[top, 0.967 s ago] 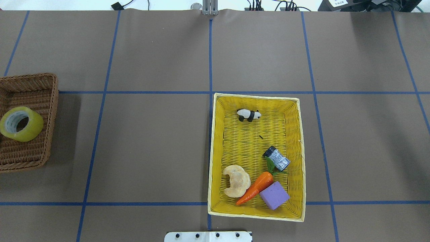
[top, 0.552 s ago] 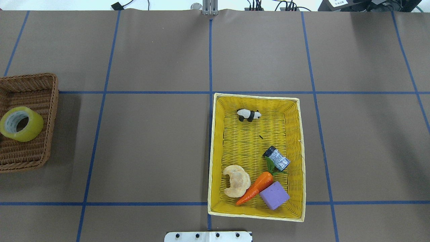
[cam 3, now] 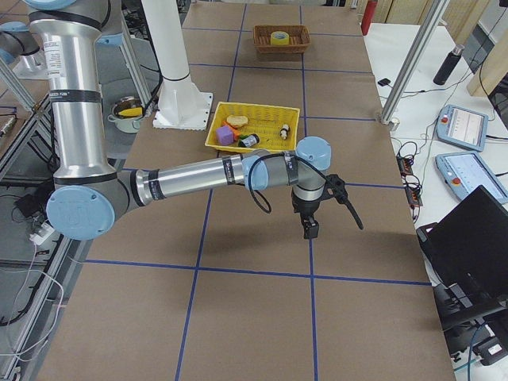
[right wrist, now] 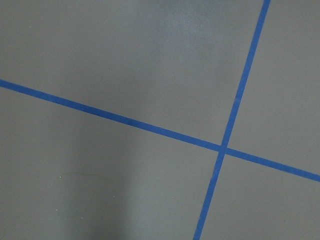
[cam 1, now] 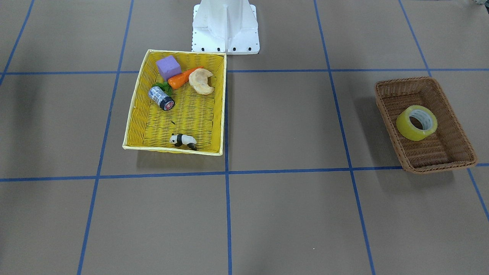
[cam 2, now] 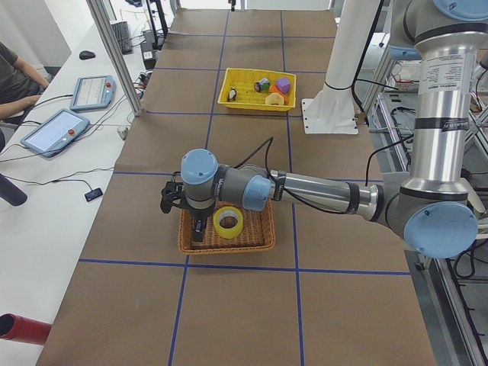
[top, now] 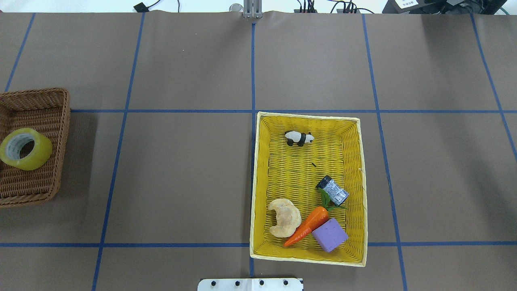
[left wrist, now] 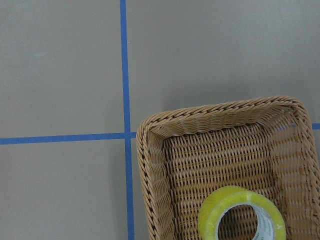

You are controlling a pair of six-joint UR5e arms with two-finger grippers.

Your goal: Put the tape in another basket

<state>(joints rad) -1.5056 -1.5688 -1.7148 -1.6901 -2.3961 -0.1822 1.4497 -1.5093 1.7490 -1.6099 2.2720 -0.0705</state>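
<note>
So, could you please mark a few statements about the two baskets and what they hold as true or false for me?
1. The tape sits inside the brown basket. True.
2. The yellow basket holds a panda figure. True.
3. The carrot lies on the bare table. False: the carrot is in the yellow basket, next to the purple block.
4. The small can shares a basket with the tape. False: the can is in the yellow basket, while the tape is alone in the brown one.
</note>
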